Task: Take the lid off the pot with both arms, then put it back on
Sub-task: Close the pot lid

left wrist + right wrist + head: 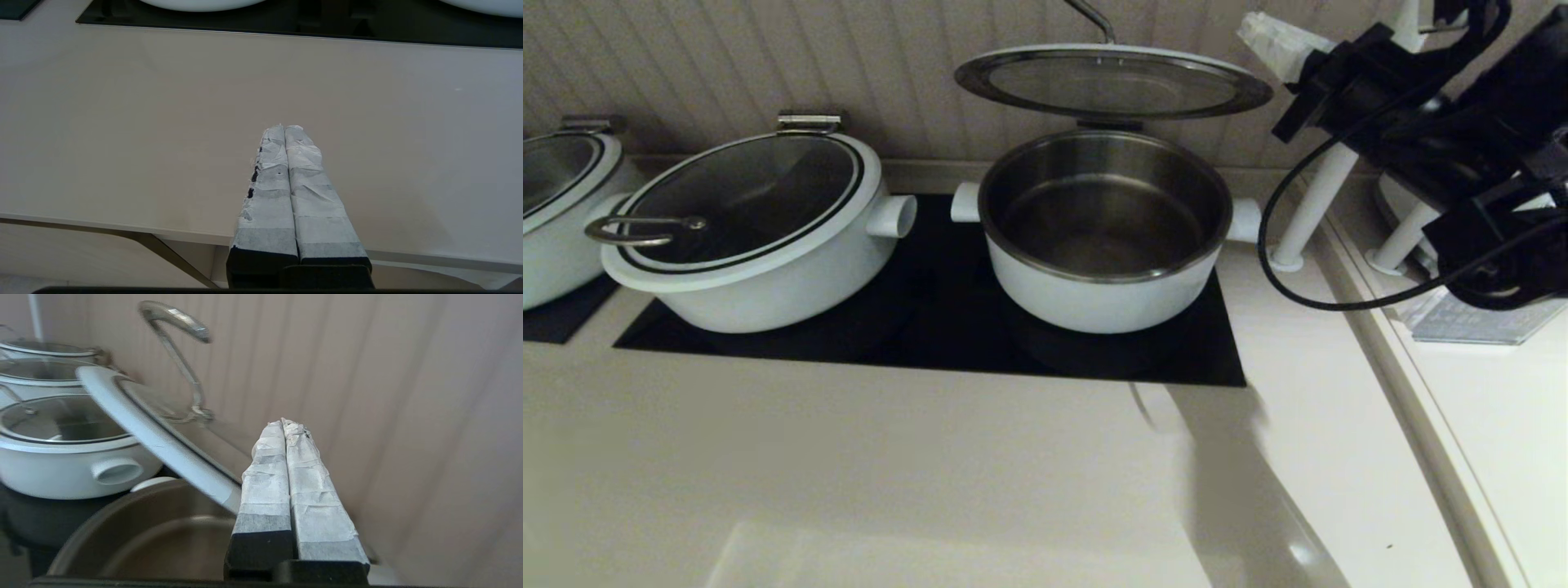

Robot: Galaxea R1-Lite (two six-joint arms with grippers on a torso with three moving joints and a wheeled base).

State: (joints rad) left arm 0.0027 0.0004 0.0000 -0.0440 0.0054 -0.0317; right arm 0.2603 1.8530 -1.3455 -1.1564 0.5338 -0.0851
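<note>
- Lid [1112, 82] is seen raised and tilted above the open pot [1103, 237], apparently propped at the hinge.
- Right gripper [284, 424], fingers together, is beside its rim; left gripper [284, 128], pressed together, is over the counter [122, 122].
- Replacing remains.

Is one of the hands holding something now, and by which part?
Nothing is held. The left hand is shut above the counter; the right hand is shut beside the raised lid, not gripping it.

No text, label, brand, number or sign could be read anywhere in the three views, neither on the pots, the lids, the counter nor the taped fingers.
</note>
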